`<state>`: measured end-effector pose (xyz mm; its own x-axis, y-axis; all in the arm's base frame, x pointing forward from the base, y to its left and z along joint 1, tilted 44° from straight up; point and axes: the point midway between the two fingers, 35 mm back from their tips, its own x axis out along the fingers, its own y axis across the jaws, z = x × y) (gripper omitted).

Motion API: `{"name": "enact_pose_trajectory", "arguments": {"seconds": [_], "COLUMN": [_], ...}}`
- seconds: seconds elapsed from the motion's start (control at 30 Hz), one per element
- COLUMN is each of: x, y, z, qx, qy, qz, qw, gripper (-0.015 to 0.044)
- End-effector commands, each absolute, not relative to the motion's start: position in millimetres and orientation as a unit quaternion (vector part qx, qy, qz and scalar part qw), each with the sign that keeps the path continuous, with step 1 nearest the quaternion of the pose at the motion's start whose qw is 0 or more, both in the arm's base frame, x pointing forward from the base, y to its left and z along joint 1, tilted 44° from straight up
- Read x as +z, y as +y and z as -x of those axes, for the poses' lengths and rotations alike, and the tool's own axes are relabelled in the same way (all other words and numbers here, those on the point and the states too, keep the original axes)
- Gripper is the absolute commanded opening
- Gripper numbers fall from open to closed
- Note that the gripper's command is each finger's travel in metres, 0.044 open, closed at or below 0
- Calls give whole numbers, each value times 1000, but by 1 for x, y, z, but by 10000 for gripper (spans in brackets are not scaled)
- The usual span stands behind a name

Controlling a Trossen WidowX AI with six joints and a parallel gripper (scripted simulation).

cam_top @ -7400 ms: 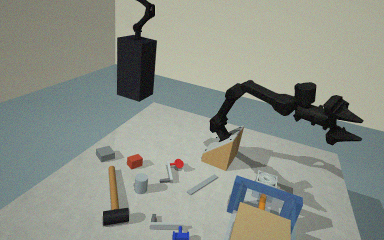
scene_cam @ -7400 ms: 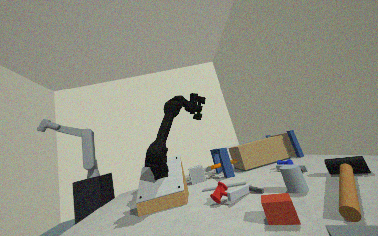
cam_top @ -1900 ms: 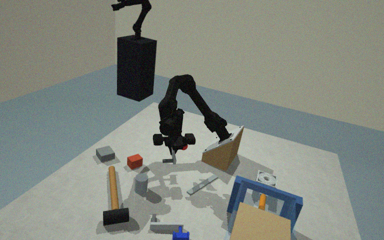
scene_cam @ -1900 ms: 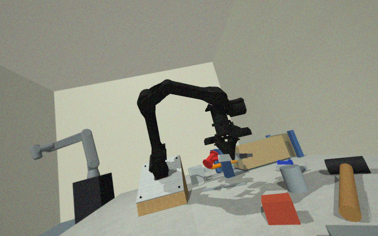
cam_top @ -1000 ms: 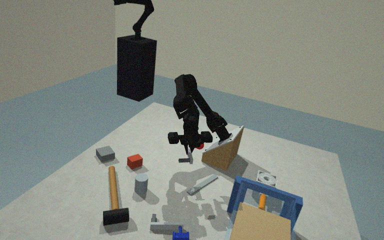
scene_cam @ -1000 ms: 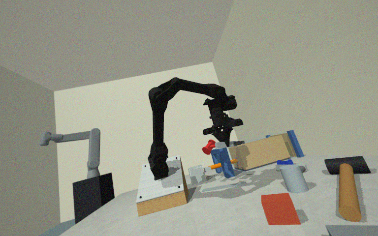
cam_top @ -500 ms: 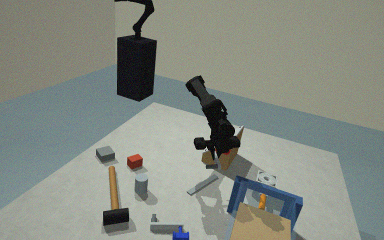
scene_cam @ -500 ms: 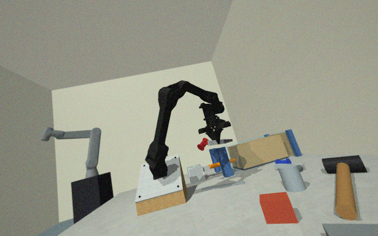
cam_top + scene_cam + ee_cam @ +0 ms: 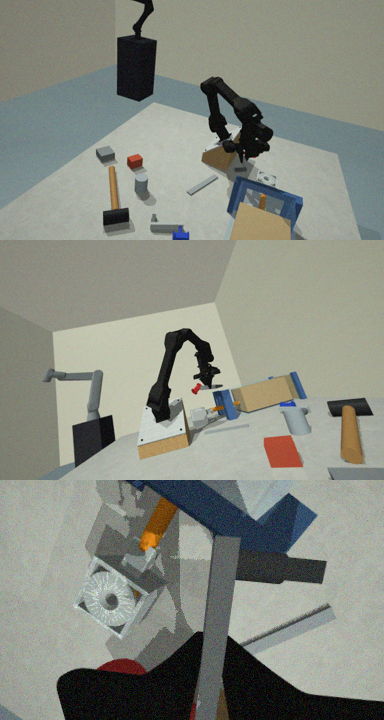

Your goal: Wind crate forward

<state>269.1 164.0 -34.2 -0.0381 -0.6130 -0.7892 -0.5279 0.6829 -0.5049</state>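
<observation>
My gripper (image 9: 245, 157) (image 9: 208, 385) (image 9: 211, 638) is shut on the winch handle, a grey bar (image 9: 220, 605) (image 9: 215, 386) with a red knob (image 9: 195, 388) (image 9: 122, 666) at one end and a dark square key (image 9: 280, 569) at the other. It hangs in the air above the bench. The winch (image 9: 266, 178) (image 9: 198, 415) (image 9: 97, 592), a small silver box with a round hole on top, sits below, off to the left of the key in the wrist view. An orange strap (image 9: 262, 200) (image 9: 223, 407) (image 9: 157, 522) runs from it through the blue steel frame (image 9: 266, 187) (image 9: 225, 404) (image 9: 210, 505) to the tan crate (image 9: 260, 223) (image 9: 263, 394).
The arm's wedge base (image 9: 219, 158) (image 9: 162, 435) stands beside the winch. A flat grey bar (image 9: 202, 184) (image 9: 226, 429) (image 9: 295, 627), a grey cylinder (image 9: 141, 183) (image 9: 295, 419), a red block (image 9: 134, 161) (image 9: 281, 450), a grey block (image 9: 105, 153) and a hammer (image 9: 113, 195) (image 9: 350, 435) lie about. A second arm stands on a black pedestal (image 9: 136, 67) (image 9: 93, 435).
</observation>
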Motion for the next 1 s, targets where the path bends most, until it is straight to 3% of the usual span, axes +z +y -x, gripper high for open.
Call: {"name": "enact_pose_trajectory", "arguments": {"seconds": [0.0, 0.5, 0.97], "x": [-53, -122, -127], "y": [188, 231, 226], "z": [-252, -171, -166], "qx": [-43, -88, -80], "qy": [717, 714, 724], "qz": [392, 397, 390], "qw": [574, 570, 563], "gripper": [0, 0, 0]}}
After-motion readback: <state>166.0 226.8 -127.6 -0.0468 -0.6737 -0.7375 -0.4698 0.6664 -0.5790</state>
